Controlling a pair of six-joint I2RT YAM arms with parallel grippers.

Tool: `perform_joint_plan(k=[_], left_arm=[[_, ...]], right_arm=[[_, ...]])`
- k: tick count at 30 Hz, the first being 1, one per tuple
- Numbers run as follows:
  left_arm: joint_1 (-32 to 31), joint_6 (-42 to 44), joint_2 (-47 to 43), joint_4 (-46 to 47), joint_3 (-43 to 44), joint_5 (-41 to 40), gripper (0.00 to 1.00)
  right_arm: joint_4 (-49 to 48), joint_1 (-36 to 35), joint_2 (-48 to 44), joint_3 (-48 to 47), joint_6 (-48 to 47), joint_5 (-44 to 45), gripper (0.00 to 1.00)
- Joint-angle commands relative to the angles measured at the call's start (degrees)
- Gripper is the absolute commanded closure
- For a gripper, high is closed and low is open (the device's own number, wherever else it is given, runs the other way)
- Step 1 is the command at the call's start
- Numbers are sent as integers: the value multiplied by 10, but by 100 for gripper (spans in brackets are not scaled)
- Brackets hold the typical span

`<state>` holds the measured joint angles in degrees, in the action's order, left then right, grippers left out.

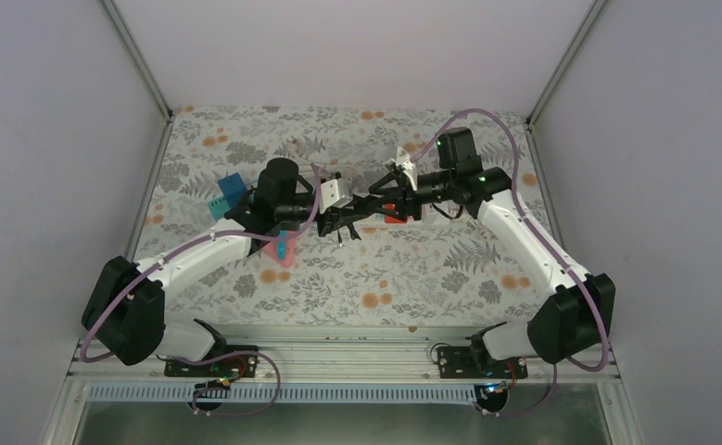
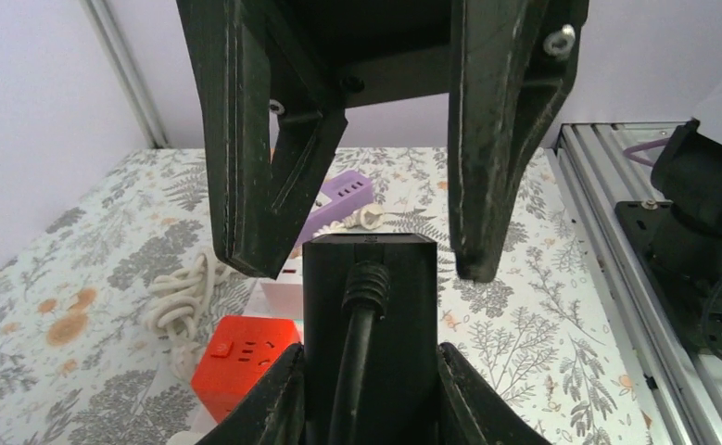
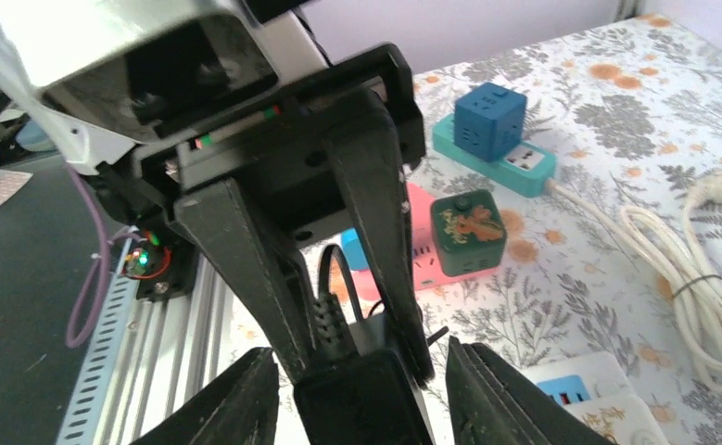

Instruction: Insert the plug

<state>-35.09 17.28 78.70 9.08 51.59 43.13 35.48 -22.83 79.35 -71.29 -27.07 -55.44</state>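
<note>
1. Plug (image 2: 371, 315), black with a cable, sits off the table where both outstretched arms meet mid-table.
2. Left gripper (image 2: 368, 371) clamps it; right gripper (image 3: 359, 357) straddles its far end, fingers spread.
3. Floral table (image 1: 385, 278) carries a teal power strip (image 3: 524, 162); pale walls surround it.
</note>
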Motion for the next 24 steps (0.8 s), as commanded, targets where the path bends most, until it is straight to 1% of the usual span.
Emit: perform_joint_plan(k=[1, 6, 11, 13, 15, 20, 24], left_arm=[[4, -2, -14, 4, 16, 42, 80], [5, -5, -15, 6, 16, 48, 80], [5, -14, -16, 13, 17, 57, 80], [5, -16, -14, 13, 19, 59, 80], [5, -17, -13, 11, 23, 60, 80], [6, -27, -6, 10, 30, 70, 79], [6, -30, -3, 9, 33, 74, 76]], right_arm=[[72, -3, 11, -41, -120, -55, 53], [92, -5, 19, -45, -151, -58, 52], [85, -5, 24, -31, -166, -63, 50], [93, -5, 29, -34, -176, -69, 54], [100, -6, 33, -37, -184, -71, 62], [100, -6, 38, -34, -188, -58, 64], [105, -6, 37, -37, -197, -51, 83]])
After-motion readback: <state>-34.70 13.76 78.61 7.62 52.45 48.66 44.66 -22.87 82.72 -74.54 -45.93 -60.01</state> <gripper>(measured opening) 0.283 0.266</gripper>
